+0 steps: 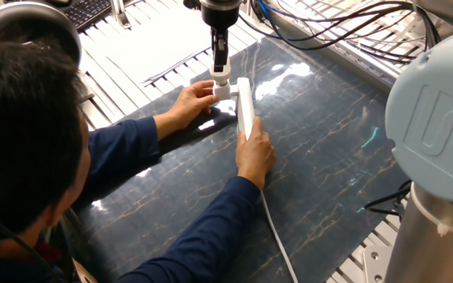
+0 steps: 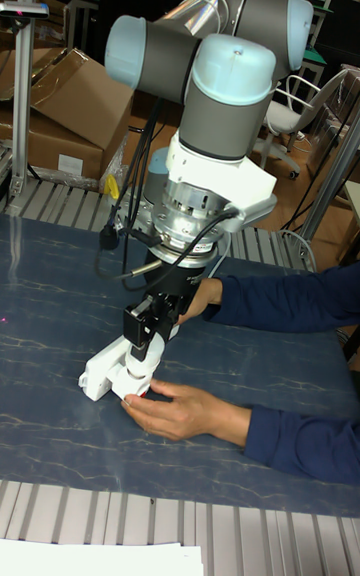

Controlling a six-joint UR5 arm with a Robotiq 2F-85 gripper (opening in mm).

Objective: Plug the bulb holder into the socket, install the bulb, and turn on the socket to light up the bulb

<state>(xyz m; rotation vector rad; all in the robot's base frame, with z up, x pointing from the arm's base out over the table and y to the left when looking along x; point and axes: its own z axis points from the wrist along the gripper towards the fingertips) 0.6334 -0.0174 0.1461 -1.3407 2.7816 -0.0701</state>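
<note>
Gripper [image 1: 221, 69], fixed view: we log it pointing straight down over the far end of the socket [image 1: 244, 106], its two fingers closed around the body of the bulb [image 1: 221, 75]. Directly under the bulb sits the bulb holder [image 1: 222, 90], a small white block pressed against the left side of the socket's far end; whether its pins are fully seated we cannot tell. We record the socket as a long white strip running from the holder back toward the person, its cord [image 1: 278, 236] trailing off the near end. The person's left hand [image 1: 192, 101] steadies the holder side; the person's right hand [image 1: 255, 153] lies on the near end of the strip. Both rest on the dark marbled mat [image 1: 329, 157].

Relation that matters, as we judge it: bulb, holder opening and gripper share one vertical line, so the coming move is downward and turning, not sideways.

Gripper [image 2: 146, 344], tall fixed view: we see the fingers hanging below the wrist, closed on something white that we take for the bulb, mostly hidden. The holder and socket end [image 2: 108, 368] show as a white block beneath. The person's hand [image 2: 175, 410] cups the near side, touching the block. A red spot at its edge may be the switch; we cannot tell.

Containers: none entered.
</note>
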